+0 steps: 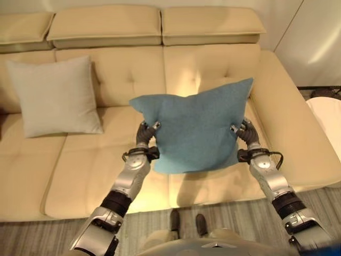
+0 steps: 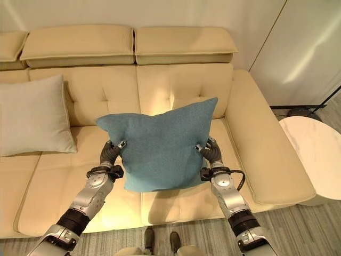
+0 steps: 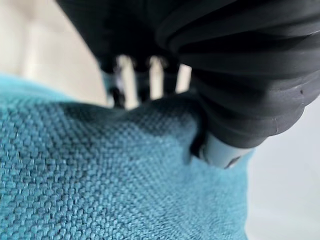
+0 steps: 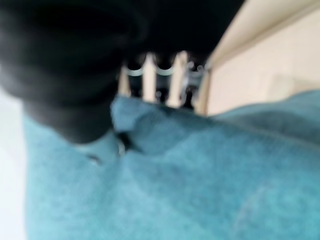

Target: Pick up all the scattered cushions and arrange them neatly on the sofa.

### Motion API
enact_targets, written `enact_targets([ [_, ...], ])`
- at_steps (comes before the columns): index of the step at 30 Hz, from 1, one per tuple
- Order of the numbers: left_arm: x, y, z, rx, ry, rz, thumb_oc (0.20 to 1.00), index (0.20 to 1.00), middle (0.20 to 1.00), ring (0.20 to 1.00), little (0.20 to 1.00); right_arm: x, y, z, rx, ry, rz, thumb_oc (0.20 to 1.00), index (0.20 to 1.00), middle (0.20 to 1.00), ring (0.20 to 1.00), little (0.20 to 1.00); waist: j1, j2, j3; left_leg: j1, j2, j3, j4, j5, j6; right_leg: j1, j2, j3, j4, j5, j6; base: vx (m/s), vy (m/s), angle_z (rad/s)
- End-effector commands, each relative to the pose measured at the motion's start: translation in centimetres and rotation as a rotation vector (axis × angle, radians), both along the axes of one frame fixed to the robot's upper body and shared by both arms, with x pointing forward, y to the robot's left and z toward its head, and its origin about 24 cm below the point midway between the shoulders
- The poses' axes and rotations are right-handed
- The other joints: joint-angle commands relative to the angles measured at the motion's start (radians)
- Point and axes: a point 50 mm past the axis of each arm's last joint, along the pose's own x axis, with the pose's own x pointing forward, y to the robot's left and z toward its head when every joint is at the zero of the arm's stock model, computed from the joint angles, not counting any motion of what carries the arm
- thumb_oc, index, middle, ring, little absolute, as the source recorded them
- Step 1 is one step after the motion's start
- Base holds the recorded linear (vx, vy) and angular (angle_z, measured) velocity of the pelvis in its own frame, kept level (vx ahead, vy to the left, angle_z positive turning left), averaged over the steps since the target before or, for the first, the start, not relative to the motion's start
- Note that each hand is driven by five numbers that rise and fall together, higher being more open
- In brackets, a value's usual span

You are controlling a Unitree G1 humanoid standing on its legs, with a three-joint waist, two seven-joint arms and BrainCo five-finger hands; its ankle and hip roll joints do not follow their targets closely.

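Cushion hides the fingertips of both hands and the sofa seat behind it

The blue cushion [image 1: 197,128] covers the fingers of the left hand [image 1: 145,134] and the right hand [image 1: 246,133] past its side edges, so how far they curl behind the fabric cannot be told; in the right wrist view the fingers [image 4: 176,80] are blurred. The cream sofa [image 1: 101,176] is cut off at the picture's left edge, as is the grey cushion [image 2: 29,114] leaning at its back in the right eye view. A pale round table [image 2: 314,152] runs off the right edge.
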Motion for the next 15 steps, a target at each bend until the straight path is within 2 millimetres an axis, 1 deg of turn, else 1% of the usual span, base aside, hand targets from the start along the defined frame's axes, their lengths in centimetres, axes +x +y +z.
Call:
enact_targets([
  [1,1.3,-4.3,4.6,-0.030,-0.228,-0.172,0.200,0.200,0.200,0.200,0.200,1.9,1.8,4.8,0.045,-0.231,0.064,0.200,0.200,0.200,0.200,0.200,0.006,-0.023,-0.120,0.025,0.045,0.036,0.059,-0.059,-0.087,-0.035,-0.108,-0.017,0.068,-0.004,0.123,0.05,-0.019,-0.03],
  [3,1.6,-4.3,5.3,-0.038,-0.250,-0.162,0.200,0.200,0.200,0.200,0.200,2.2,1.6,5.2,0.024,-0.241,0.057,0.200,0.200,0.200,0.200,0.200,0.005,-0.020,-0.115,0.023,0.048,0.037,0.051,-0.055,-0.090,-0.039,-0.109,-0.023,0.057,-0.004,0.122,0.02,-0.010,-0.01],
  [5,2.2,-4.4,6.4,-0.050,-0.286,-0.157,0.200,0.200,0.200,0.200,0.200,2.8,1.8,6.2,0.000,-0.269,0.060,0.200,0.200,0.200,0.200,0.200,0.004,-0.019,-0.101,0.010,0.051,0.038,0.049,-0.052,-0.092,-0.053,-0.110,-0.026,0.049,0.003,0.123,-0.08,-0.036,-0.04],
  [6,2.7,-4.3,7.8,-0.061,-0.331,-0.144,0.200,0.200,0.200,0.200,0.200,3.3,1.9,6.9,-0.016,-0.287,0.060,0.200,0.200,0.200,0.200,0.200,0.007,-0.022,-0.085,-0.028,0.052,0.038,0.061,-0.049,-0.093,-0.083,-0.109,-0.024,0.044,0.016,0.126,-0.14,-0.047,-0.04],
  [7,2.9,-4.3,8.6,-0.070,-0.363,-0.135,0.200,0.200,0.200,0.200,0.200,3.7,2.2,7.5,-0.042,-0.302,0.072,0.200,0.200,0.200,0.200,0.200,0.013,-0.027,-0.079,-0.057,0.051,0.035,0.071,-0.048,-0.093,-0.106,-0.106,-0.020,0.042,0.026,0.132,-0.12,-0.035,-0.07],
  [8,2.9,-4.2,9.0,-0.069,-0.376,-0.134,0.200,0.200,0.200,0.200,0.200,3.9,2.3,7.7,-0.051,-0.303,0.076,0.200,0.200,0.200,0.200,0.200,0.017,-0.030,-0.078,-0.067,0.049,0.032,0.076,-0.050,-0.090,-0.114,-0.106,-0.016,0.040,0.032,0.135,-0.04,-0.011,-0.08],
  [10,2.9,-3.8,9.5,-0.068,-0.396,-0.124,0.200,0.200,0.200,0.200,0.200,4.1,2.6,7.9,-0.052,-0.306,0.084,0.200,0.200,0.200,0.200,0.200,0.032,-0.036,-0.074,-0.086,0.038,0.023,0.096,-0.059,-0.084,-0.126,-0.109,-0.007,0.044,0.043,0.146,0.01,0.041,-0.09],
  [12,2.8,-3.4,9.5,-0.072,-0.400,-0.108,0.200,0.200,0.200,0.200,0.200,4.2,3.2,8.0,-0.046,-0.310,0.098,0.200,0.200,0.200,0.200,0.200,0.047,-0.039,-0.066,-0.091,0.029,0.020,0.106,-0.071,-0.076,-0.142,-0.116,-0.003,0.059,0.052,0.163,0.01,0.089,-0.27],
  [13,2.6,-3.2,9.4,-0.072,-0.402,-0.106,0.200,0.200,0.200,0.200,0.200,4.2,3.6,8.0,-0.053,-0.307,0.115,0.200,0.200,0.200,0.200,0.200,0.061,-0.041,-0.058,-0.093,0.020,0.018,0.109,-0.074,-0.071,-0.166,-0.121,0.001,0.095,0.070,0.180,-0.01,0.105,-0.47],
  [15,2.7,-3.2,9.3,-0.062,-0.402,-0.109,0.200,0.200,0.200,0.200,0.200,4.3,4.0,8.0,-0.054,-0.309,0.129,0.200,0.200,0.200,0.200,0.200,0.058,-0.040,-0.048,-0.091,0.021,0.017,0.111,-0.074,-0.066,-0.196,-0.119,0.008,0.161,0.074,0.188,0.01,0.089,-0.58],
])
